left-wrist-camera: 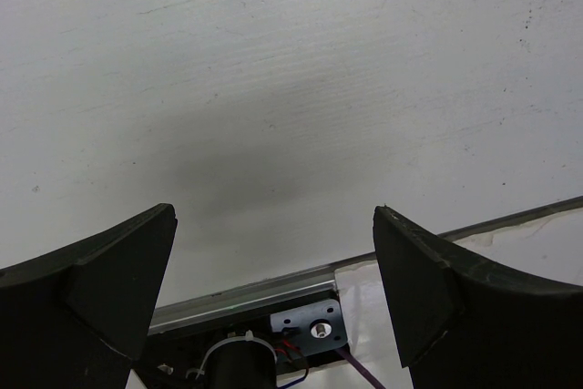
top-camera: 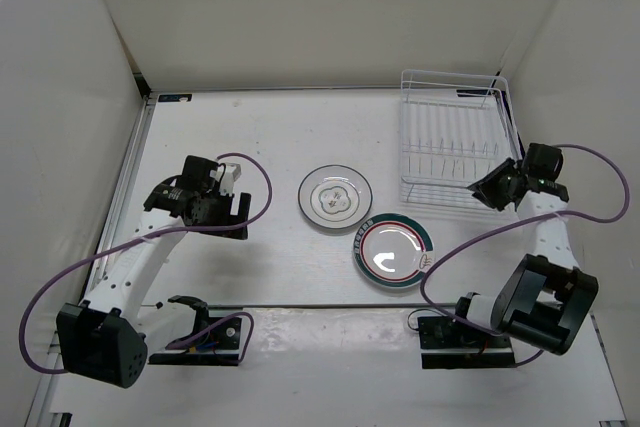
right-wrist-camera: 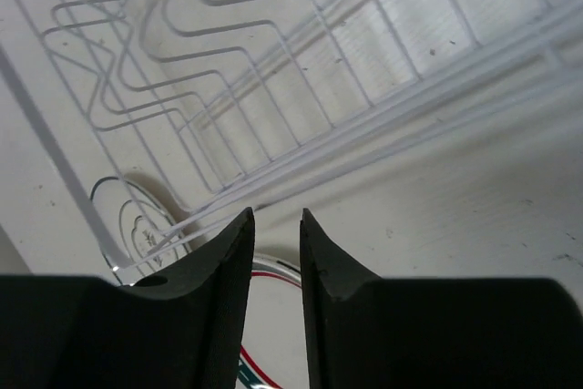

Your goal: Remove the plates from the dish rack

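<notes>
Two plates lie flat on the table. The plain white plate (top-camera: 335, 198) with a faint flower centre is at the middle; the plate with the green rim and red ring (top-camera: 393, 251) is just right of and nearer than it. The white wire dish rack (top-camera: 455, 147) stands at the back right with no plates in its slots. My right gripper (top-camera: 481, 190) hovers at the rack's near edge. In the right wrist view it (right-wrist-camera: 276, 213) is narrowly open and holds nothing, with the rack (right-wrist-camera: 273, 70) ahead, the green-rimmed plate (right-wrist-camera: 273, 325) below and the plain plate (right-wrist-camera: 137, 225) beyond the wires. My left gripper (top-camera: 243, 215) hangs over bare table at the left, wide open (left-wrist-camera: 275, 211) and holding nothing.
White walls enclose the table on three sides. A metal strip (top-camera: 330, 305) crosses the table near the arm bases. Purple cables loop from both arms, and one (top-camera: 470, 239) runs close past the green-rimmed plate's right side. The left arm's base mount (left-wrist-camera: 310, 330) shows below its fingers.
</notes>
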`<state>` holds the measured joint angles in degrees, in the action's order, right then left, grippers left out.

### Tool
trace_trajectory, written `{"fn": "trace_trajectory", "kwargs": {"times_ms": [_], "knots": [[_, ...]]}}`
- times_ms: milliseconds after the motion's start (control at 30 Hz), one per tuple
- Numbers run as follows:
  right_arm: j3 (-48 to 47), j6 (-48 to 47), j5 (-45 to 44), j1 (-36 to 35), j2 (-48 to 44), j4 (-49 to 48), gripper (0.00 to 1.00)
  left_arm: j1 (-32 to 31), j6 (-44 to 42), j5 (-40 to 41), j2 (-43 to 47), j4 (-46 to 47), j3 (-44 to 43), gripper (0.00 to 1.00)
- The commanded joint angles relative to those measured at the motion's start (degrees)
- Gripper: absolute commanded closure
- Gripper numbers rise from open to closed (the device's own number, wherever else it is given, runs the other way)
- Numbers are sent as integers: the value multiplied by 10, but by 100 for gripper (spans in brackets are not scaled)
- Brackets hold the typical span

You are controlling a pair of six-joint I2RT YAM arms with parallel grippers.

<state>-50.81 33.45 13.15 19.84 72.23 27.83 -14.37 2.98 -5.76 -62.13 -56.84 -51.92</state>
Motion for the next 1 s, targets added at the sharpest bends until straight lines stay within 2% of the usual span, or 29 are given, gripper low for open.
{"fn": "trace_trajectory", "kwargs": {"times_ms": [0,233,633,967], "knots": [[-1,-10,67,-16,-24,-80,69,1,-2,-15,2,-4,-20,0],[3,-21,102,-79,-17,-106,64,0,-3,-17,3,-2,-20,0],[-28,-14,41,-213,43,-103,58,1,-4,-15,9,-4,-20,0],[-53,-21,12,-262,52,-84,57,0,-3,-17,10,-2,-20,0]]}}
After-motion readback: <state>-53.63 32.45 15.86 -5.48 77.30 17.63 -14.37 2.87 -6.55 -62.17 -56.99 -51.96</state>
